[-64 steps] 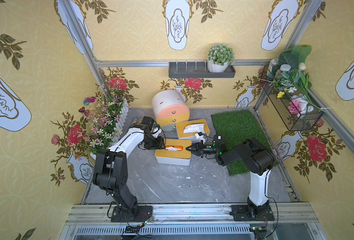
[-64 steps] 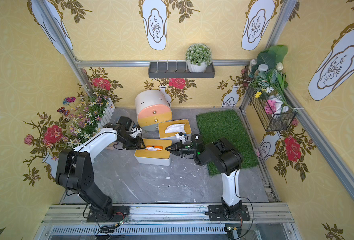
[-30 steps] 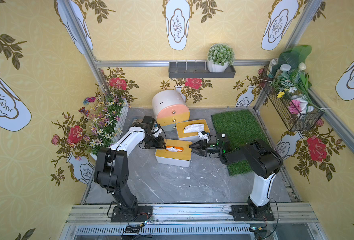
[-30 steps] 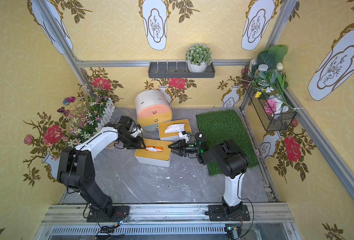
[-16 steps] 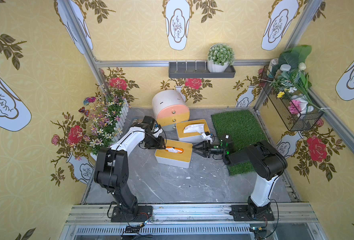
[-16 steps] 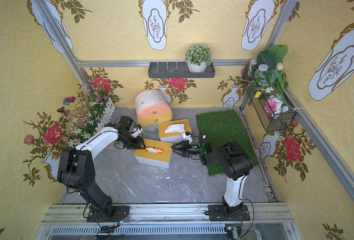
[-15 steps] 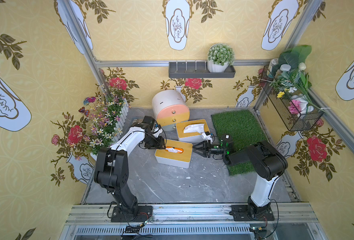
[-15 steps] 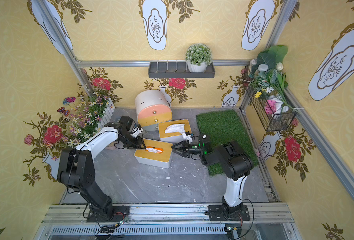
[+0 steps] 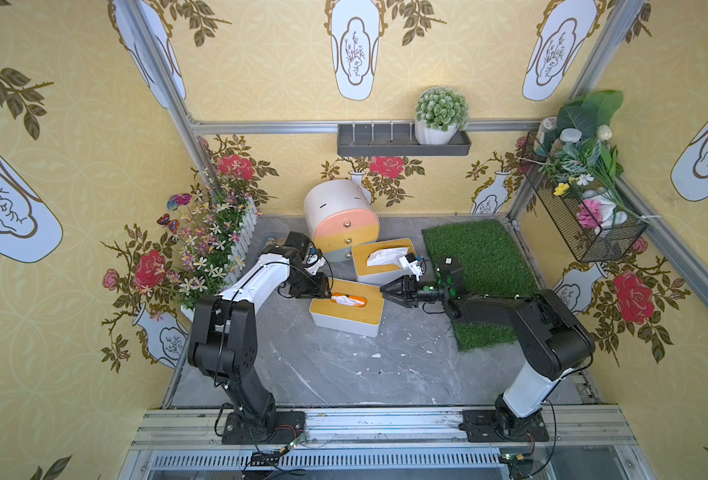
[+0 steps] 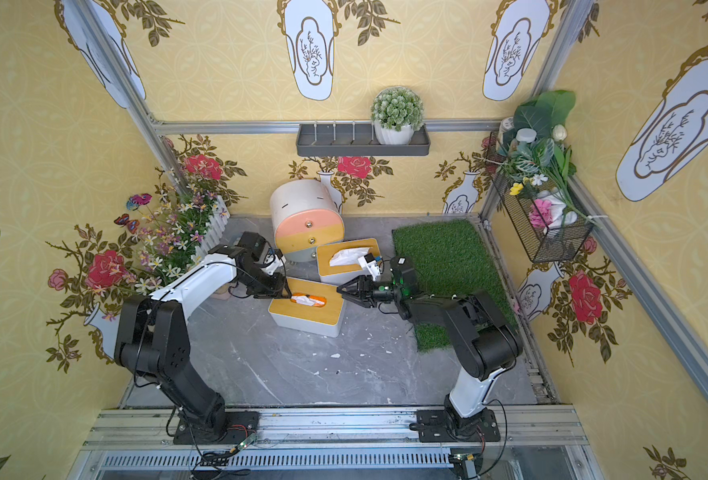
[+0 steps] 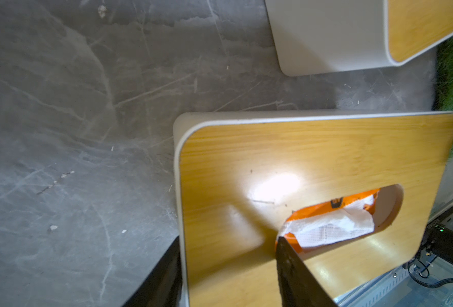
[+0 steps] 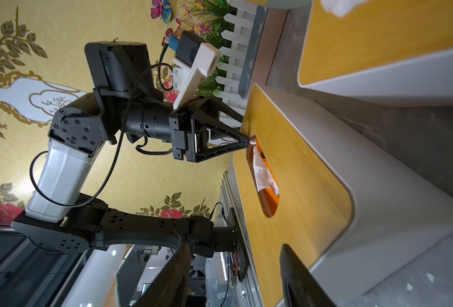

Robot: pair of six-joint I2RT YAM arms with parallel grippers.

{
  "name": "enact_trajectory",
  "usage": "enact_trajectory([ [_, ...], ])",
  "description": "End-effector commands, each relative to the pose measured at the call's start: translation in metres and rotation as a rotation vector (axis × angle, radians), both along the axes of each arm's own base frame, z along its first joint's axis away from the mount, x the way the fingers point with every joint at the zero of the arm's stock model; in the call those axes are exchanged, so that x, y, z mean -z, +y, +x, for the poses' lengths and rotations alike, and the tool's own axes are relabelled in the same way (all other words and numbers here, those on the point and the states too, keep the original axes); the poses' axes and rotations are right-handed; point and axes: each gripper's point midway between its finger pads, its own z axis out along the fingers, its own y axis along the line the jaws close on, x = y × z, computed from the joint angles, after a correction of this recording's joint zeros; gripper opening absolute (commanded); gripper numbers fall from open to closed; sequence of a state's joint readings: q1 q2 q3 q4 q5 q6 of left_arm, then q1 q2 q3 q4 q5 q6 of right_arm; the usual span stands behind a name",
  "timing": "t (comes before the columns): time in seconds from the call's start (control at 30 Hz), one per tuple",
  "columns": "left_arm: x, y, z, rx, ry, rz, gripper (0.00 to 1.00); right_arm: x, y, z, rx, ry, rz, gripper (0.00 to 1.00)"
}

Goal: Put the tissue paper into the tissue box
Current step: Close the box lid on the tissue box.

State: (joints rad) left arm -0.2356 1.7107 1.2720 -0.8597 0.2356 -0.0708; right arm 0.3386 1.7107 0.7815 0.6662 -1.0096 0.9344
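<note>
Left wrist view, item 1: left end effector (image 11: 228,239), two black, flat, tapering fingers set astride the left end of the tissue box (image 11: 273,148). One finger lies against the white outer wall, the other at the end of the slot, touching the orange wrapper; clamped on that end of the box. Box make: rounded-corner white shell, glossy wood-grain lid, oblong slot. Contents: tissue paper (image 11: 331,228), white, dimpled, crumpled, lying inside the slot in an orange film wrapper.

Item 2: right end effector (image 9: 385,289), black, wedge-shaped, fingers apart and empty, tips just beside the box's right end.

Arms, in both top views: left arm white and black, reaching from the near-left base rightwards, wrist low. Right arm black with a white lower link, stretched low from near right towards the left over the grass mat (image 9: 481,253).

Surroundings:
- second box (image 9: 379,272), just beyond, white tissue standing out of it
- rounded drawer cabinet (image 9: 335,216), white with pink, yellow and grey fronts
- grey marbled desk (image 9: 323,365) with white scraps
- picket planter (image 9: 219,241) of flowers, far left
- wall shelf (image 9: 402,145) with potted plant (image 9: 441,110)
- wire basket (image 9: 584,224), right
- yellow floral wallpaper
</note>
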Motion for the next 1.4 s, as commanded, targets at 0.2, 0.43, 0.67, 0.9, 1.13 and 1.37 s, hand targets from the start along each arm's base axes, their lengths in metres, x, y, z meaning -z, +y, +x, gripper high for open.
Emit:
enact_trajectory([
  [0.2, 0.005, -0.001, -0.010, 0.017, 0.041, -0.005, 0.34, -0.004, 0.039, -0.008, -0.063, -0.158, -0.238, 0.71],
  [0.43, 0.004, -0.001, -0.010, 0.018, 0.040, -0.003, 0.34, 0.011, 0.045, -0.012, -0.063, -0.156, -0.334, 0.72],
  [0.67, 0.003, -0.001, -0.010, 0.017, 0.038, -0.008, 0.35, 0.035, 0.039, -0.023, -0.066, -0.116, -0.380, 0.72],
  [0.9, 0.000, -0.001, -0.010, 0.018, 0.029, -0.010, 0.38, 0.029, 0.037, -0.024, -0.063, -0.128, -0.382, 0.72],
  [1.13, -0.026, 0.000, -0.005, 0.009, -0.076, -0.020, 0.59, -0.024, 0.031, -0.032, -0.016, -0.275, -0.344, 0.73],
  [1.37, -0.055, -0.003, -0.002, 0.002, -0.192, -0.065, 0.77, -0.053, 0.006, -0.054, 0.057, -0.414, -0.366, 0.73],
])
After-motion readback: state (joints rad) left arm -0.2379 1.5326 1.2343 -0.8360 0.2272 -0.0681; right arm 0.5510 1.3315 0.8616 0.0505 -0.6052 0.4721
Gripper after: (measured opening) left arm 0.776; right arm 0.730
